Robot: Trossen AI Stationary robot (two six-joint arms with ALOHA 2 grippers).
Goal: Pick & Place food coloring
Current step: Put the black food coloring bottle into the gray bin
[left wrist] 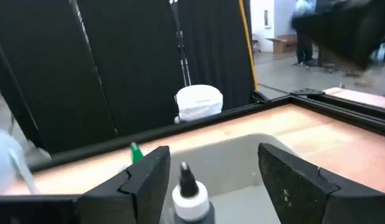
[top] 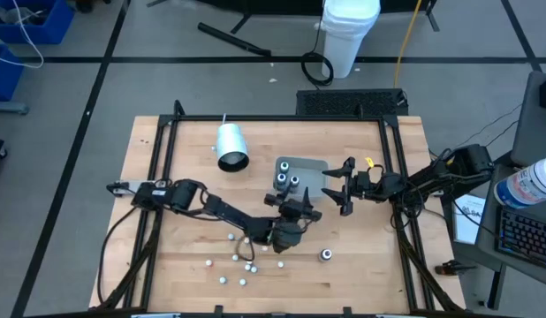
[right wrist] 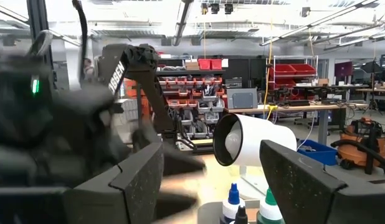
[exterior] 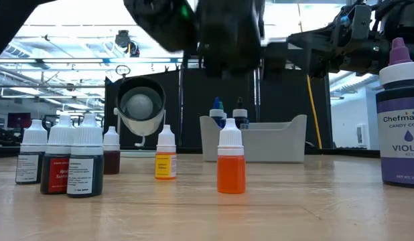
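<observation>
Beside the tray (top: pixel 310 165), where three bottles (top: pixel 286 181) already stand, we hold our left gripper (top: pixel 299 209) spread wide and empty, right gripper (top: pixel 342 187) open nearby, with many food coloring bottles (top: pixel 236 260) still scattered on the table (top: pixel 361 265).
</observation>
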